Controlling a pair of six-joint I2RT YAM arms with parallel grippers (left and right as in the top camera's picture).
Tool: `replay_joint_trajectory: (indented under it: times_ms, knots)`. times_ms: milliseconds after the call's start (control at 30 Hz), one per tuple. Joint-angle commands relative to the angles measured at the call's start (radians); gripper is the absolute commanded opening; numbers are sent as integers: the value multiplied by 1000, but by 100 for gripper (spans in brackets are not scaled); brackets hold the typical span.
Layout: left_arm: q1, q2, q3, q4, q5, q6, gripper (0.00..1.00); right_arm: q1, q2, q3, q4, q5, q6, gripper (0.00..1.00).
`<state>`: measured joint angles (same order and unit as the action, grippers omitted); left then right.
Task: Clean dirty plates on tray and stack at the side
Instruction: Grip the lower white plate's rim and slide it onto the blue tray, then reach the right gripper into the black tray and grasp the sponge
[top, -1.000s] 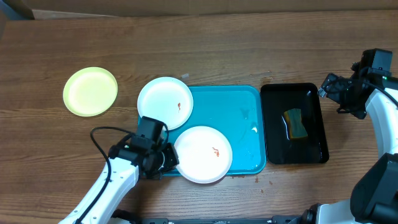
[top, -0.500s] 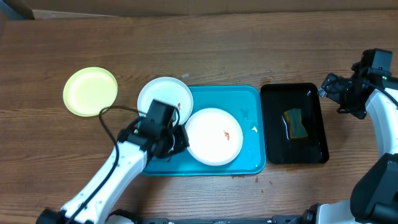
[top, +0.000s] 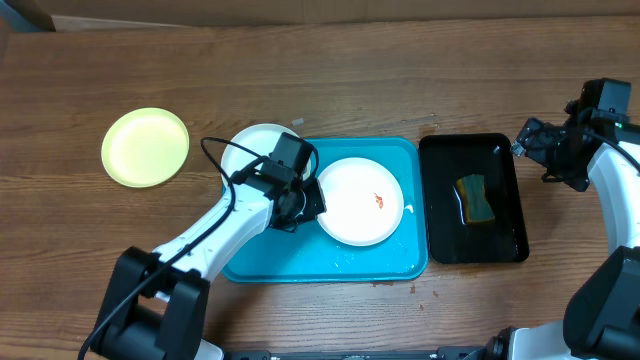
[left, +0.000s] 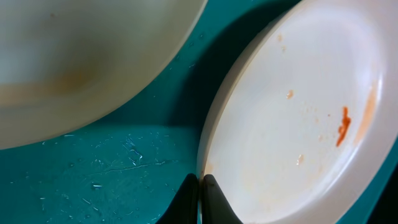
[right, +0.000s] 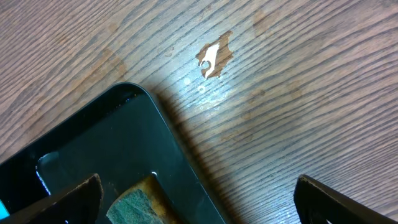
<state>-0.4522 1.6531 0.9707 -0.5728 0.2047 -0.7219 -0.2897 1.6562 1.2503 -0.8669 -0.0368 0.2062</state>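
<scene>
A white plate (top: 362, 201) with an orange-red smear lies in the middle of the turquoise tray (top: 380, 265). My left gripper (top: 310, 203) is shut on its left rim; the left wrist view shows the fingers (left: 200, 186) pinching the plate's edge (left: 292, 118) over the tray floor (left: 93, 174). A second white plate (top: 250, 150) sits at the tray's upper left corner, partly under my left arm. The pale yellow-green plate (top: 145, 147) lies on the table at the far left. My right gripper (top: 530, 140) is open and empty at the right, above the black tray's far corner.
A narrow black tray (top: 500, 235) right of the turquoise tray holds a green and yellow sponge (top: 476, 199); its corner (right: 118, 143) and the sponge (right: 134, 205) show in the right wrist view. Small white specks lie on the turquoise tray.
My left gripper has dragged the white plate from the tray's front left edge up and to the right, into the tray's middle. The right arm has not moved.
</scene>
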Motion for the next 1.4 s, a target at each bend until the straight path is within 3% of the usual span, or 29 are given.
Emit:
replay_joint_trajectory:
  times_ms: [0,500,900,1000,1100,1333,1367]
  knots:
    - [-14,40,23,14,-21,24,4,0,-6,18,5,6,3,100]
    - [-92,47,23,51,-150,27,11,0,-6,18,5,6,3,100]
    - [-104,47,21,54,-183,27,34,0,-6,18,5,6,3,100]
    - [-104,47,21,53,-183,27,36,0,-6,18,13,-5,3,100]
    - [-104,47,21,53,-187,28,37,0,-6,18,19,-73,4,100]
    - [-104,47,21,54,-193,49,41,0,-6,18,-46,-455,-13,100]
    - [-104,47,21,53,-198,50,41,2,-6,18,-60,-475,-22,94]
